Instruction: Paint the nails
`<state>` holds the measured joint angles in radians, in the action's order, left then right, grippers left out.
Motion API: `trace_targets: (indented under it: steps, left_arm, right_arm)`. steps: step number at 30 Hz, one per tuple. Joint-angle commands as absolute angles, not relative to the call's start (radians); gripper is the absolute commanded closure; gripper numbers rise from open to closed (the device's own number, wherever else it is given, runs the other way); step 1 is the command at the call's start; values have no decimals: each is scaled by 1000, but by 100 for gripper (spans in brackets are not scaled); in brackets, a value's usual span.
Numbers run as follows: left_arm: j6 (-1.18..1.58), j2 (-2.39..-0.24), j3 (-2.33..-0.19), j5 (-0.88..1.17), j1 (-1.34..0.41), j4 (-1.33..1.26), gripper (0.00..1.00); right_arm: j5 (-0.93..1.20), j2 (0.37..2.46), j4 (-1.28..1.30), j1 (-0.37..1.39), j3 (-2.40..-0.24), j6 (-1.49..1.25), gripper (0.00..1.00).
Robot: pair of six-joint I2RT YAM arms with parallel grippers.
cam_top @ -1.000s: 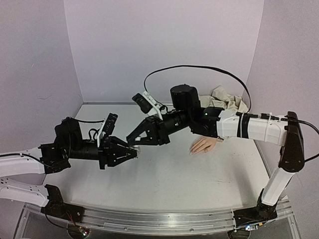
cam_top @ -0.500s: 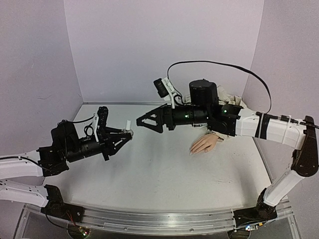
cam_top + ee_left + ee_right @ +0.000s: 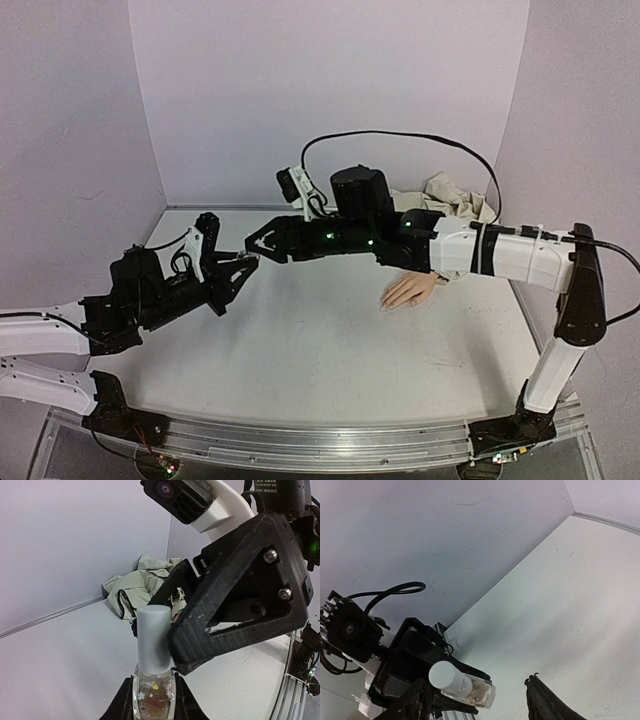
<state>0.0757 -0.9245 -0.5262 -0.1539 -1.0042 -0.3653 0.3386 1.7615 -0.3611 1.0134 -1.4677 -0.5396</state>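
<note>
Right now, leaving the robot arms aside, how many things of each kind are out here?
Bottle: 1
Mannequin hand: 1
Cloth: 1
Total: 3

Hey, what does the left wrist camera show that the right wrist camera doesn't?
Only the left wrist view: the crumpled beige jacket near the far wall, the right arm's wrist camera, and the coloured flecks inside the bottle.
Only the right wrist view: the left arm's wrist camera and its looping black cable.
Both: the white-capped bottle clamped in the left gripper, with the right gripper open at its cap, plus the white table.
</note>
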Motion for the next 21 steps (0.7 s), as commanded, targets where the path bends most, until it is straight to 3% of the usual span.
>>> trace_targets:
  steps: [1,9,13,16,18,19,21]
  left_arm:
    - [64,-937,-537,-194,-1015,-412,100]
    - [84,-981,-577,-162,-1021,-392,100]
    - [125,-976,-590,-118,-1019,-390,100]
    - [167,-949,-596,34,-1000,-392,100]
    - [234,-935,-598,271,-953,-419,100]
    - [271,-934,-593,411,-929,-457,100]
    - [317,-938,-604,635,-913,-519,100]
  right_arm:
    - [347,1805,-384,1016,-1560,-554,45]
    - [402,1833,-386,1017,-1574,-542,78]
    - [568,1826,-397,1005,-1547,-466,100]
    - [924,1784,-444,996,-1483,-293,100]
    - [1253,1758,-443,995,-1441,-177,95]
    - [1327,1743,-441,996,-1425,-159,89]
    - [1375,1728,-439,996,-1417,-171,91]
